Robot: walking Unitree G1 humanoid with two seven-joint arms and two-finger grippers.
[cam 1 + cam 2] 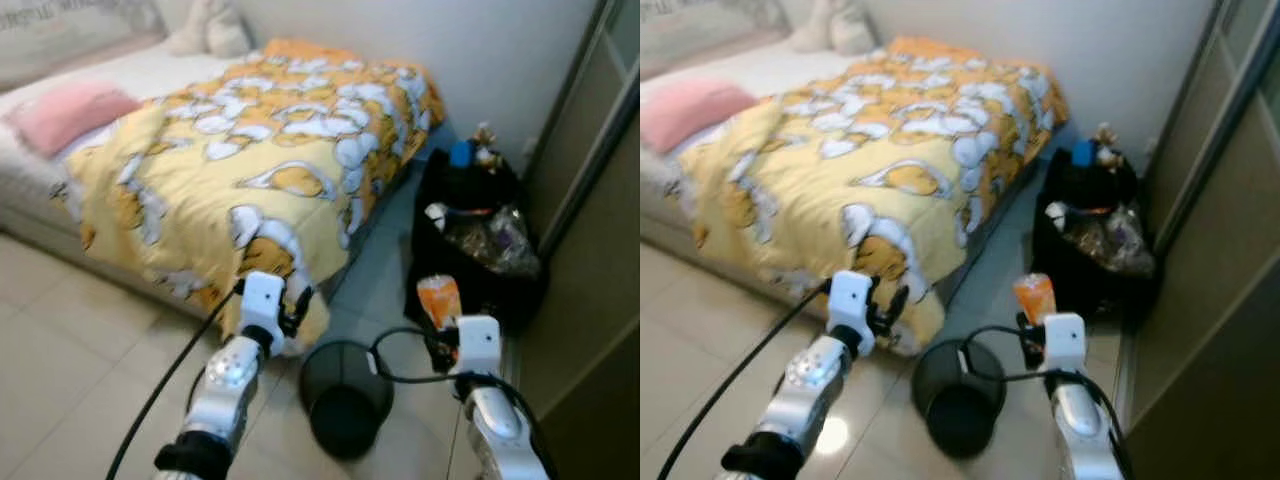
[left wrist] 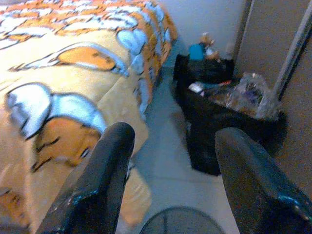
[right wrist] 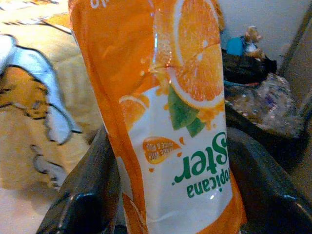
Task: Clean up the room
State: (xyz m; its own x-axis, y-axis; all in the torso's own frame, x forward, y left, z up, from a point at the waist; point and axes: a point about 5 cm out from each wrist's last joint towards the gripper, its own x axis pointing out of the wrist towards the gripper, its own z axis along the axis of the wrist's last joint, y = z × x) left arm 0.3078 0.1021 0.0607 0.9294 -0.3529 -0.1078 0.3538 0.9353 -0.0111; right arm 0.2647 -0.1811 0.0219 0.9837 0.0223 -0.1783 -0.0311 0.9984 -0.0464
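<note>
We see a bed [image 1: 60, 190] across the upper left of the frame, its yellow patterned blanket [image 1: 270, 150] hanging over the near corner, a pink pillow [image 1: 65, 112] at far left. At right, against the wardrobe door [image 1: 590, 300], black bags [image 1: 480, 270] stuffed with trash and odd items. Bottom centre on the tiled floor [image 1: 60, 340], a black mesh bin [image 1: 345, 395] sits between our two arms. Our right hand [image 3: 170, 165] is clenched around an orange juice pouch [image 3: 170, 112], held low right in the frame, just right of and above the bin, not yet over its mouth. Our left hand [image 2: 170, 165] is released, fingers apart, nothing in it, just left of the bin by the blanket edge. Progress, we judge: pouch picked up, drop into the bin pending; bags remain.
</note>
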